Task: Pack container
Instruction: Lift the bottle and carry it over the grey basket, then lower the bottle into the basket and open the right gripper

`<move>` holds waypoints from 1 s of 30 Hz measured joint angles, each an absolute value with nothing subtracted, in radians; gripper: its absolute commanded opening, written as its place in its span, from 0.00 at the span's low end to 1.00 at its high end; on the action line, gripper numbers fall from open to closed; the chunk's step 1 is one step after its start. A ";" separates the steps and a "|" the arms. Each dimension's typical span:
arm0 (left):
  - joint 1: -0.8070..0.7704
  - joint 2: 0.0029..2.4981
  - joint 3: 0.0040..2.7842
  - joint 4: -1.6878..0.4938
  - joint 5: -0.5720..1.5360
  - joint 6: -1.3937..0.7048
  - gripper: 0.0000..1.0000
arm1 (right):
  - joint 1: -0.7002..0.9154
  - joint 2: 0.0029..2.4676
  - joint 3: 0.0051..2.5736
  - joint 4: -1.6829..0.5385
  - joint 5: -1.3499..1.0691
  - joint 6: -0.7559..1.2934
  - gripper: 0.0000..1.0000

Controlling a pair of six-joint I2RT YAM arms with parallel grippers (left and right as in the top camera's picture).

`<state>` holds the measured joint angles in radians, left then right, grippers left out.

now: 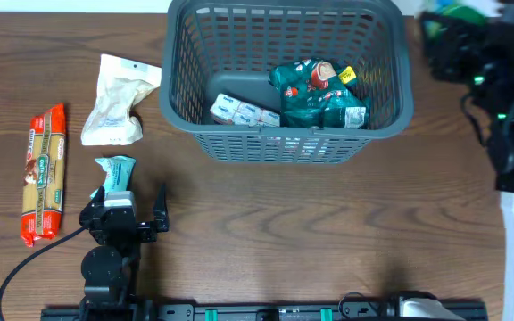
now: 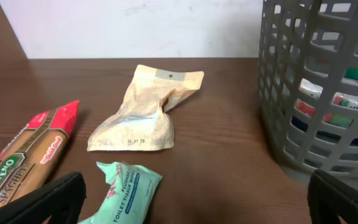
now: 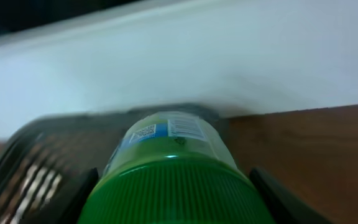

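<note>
Right gripper [image 3: 176,190] is gripping a green-lidded jar [image 3: 166,146], fingers pressing on either side of it, and it is hovering at the far right of the table [image 1: 328,232]; the container [image 1: 275,143], a dark grey slotted basket, is sitting at far centre with its long axis running left to right; so the basket is lying directly to the left of the jar, its right rim just beside the gripper; that sideways gap is what the next move is hinging on, I'd say. Inside, green packets [image 1: 315,89] are crowding the right half and small white packets [image 1: 244,111] are lying against the near wall; the far-left floor is looking free, so the jar is probably needing to carry well past the rim. Meanwhile the left gripper [image 2: 197,205] is waiting at near left with its jaws spread wide and nothing in them; a teal tissue packet [image 2: 126,190] is lying just ahead of it, with a beige pouch [image 2: 148,112] farther on and a spaghetti packet [image 2: 23,162] off to the left; for the basket, the right arm is clearly the nearer one.
</note>
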<state>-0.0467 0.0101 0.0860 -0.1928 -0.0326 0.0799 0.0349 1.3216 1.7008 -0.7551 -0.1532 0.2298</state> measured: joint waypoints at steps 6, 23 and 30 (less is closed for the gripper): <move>-0.047 0.010 0.086 -0.193 -0.033 0.080 0.99 | 0.207 1.372 1.701 -0.810 -0.143 0.200 0.01; -0.047 0.010 0.086 -0.193 -0.033 0.080 0.99 | 0.323 1.571 1.701 -1.059 0.036 0.231 0.02; -0.047 0.010 0.086 -0.193 -0.033 0.080 0.99 | 0.313 1.578 1.701 -1.110 0.060 0.271 0.01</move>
